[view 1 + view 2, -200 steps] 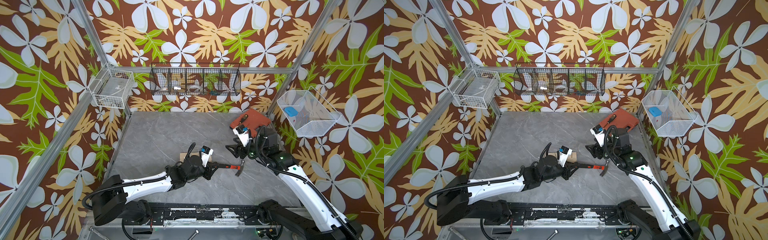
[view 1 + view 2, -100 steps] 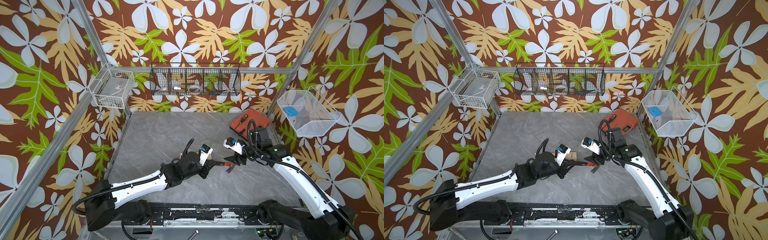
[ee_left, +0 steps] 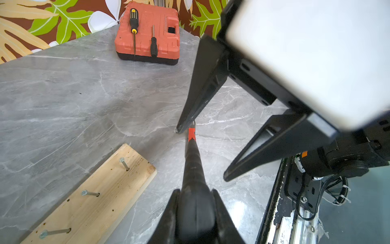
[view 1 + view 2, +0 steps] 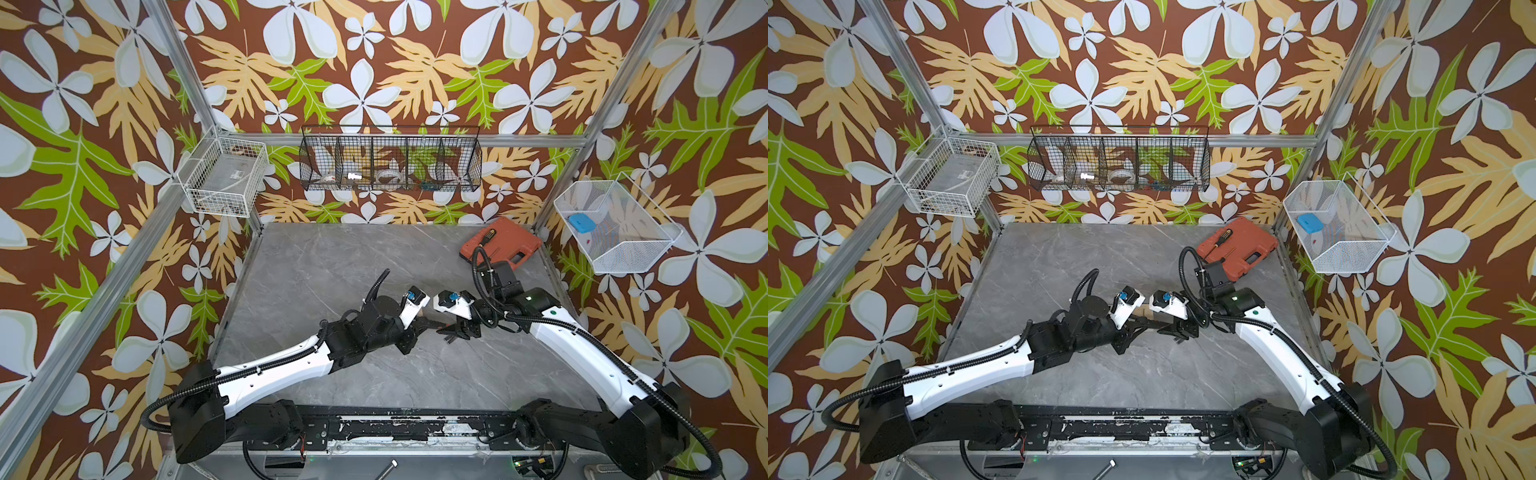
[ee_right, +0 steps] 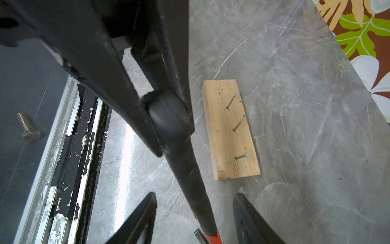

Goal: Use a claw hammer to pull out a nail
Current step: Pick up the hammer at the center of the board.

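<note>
- The left gripper (image 3: 195,193) is seen pressed onto the black rubber end of the claw hammer (image 3: 192,162). In the right wrist view both its jaws are clamped on the rounded butt.
- The right gripper (image 5: 195,195) is held spread, with one finger on either side of the shaft near its orange-red section and a gap to each. Nothing is pinched by it.
- The hammer's long axis is laid from the left gripper to the right gripper, roughly across the table (image 3: 63,95). The steel head is mostly hidden, and only a silver edge is shown.
- The wooden board (image 5: 230,135) is placed flat on the table just beside the handle, on the side away from the robot's base. Its length runs roughly along the hammer, and no contact is seen.
- Three nails (image 5: 238,124) are seen standing proud in a row along the board. They are judged nearer the left gripper than the head, so the claw would have to be brought back and turned toward them.
- The board is pale, grained wood with old holes. The nails are thin bright steel with flat heads, and the table is smooth, grey and marble-patterned.
- An orange-red tool case (image 3: 147,40) carrying two screwdrivers (image 3: 133,21) is set well apart at the far corner.
</note>
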You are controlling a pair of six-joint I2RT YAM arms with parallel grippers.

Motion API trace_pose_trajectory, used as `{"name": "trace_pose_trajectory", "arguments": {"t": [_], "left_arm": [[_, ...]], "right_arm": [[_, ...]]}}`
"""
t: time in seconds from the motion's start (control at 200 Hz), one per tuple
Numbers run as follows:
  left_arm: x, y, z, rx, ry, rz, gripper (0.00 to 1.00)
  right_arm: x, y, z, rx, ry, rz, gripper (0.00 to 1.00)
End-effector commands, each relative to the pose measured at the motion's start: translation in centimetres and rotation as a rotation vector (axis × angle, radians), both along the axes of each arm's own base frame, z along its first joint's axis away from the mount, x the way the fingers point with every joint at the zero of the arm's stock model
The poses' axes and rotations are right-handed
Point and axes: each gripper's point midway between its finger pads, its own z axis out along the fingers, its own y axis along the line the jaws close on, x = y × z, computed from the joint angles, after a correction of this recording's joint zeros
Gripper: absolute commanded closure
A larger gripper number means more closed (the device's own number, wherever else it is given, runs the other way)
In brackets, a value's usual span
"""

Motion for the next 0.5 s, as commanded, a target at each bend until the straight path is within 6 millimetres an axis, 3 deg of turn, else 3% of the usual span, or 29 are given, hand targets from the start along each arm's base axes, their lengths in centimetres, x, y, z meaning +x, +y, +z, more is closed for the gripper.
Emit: {"name": "trace_pose_trajectory", "arguments": {"t": [0.0,0.345,0.495], "left_arm": [[-0.3,-0.5,1.0,-0.018,-0.022,-0.035,1.00],[-0.5,-0.7,1.7,-0.032,-0.053,-0.072,1.00],[-0.7,-0.8,2.0,-0.057,-0.052,-0.095,1.00]], "right_arm": [[-0.1,1.0,0.7,0.063,-0.016,0.038,0.43],[-0.7,2.1,0.5,0.128,0.001,0.091,0.52],[-1.3,2.6,-0.6,0.088,-0.008,0.114,0.53]]}}
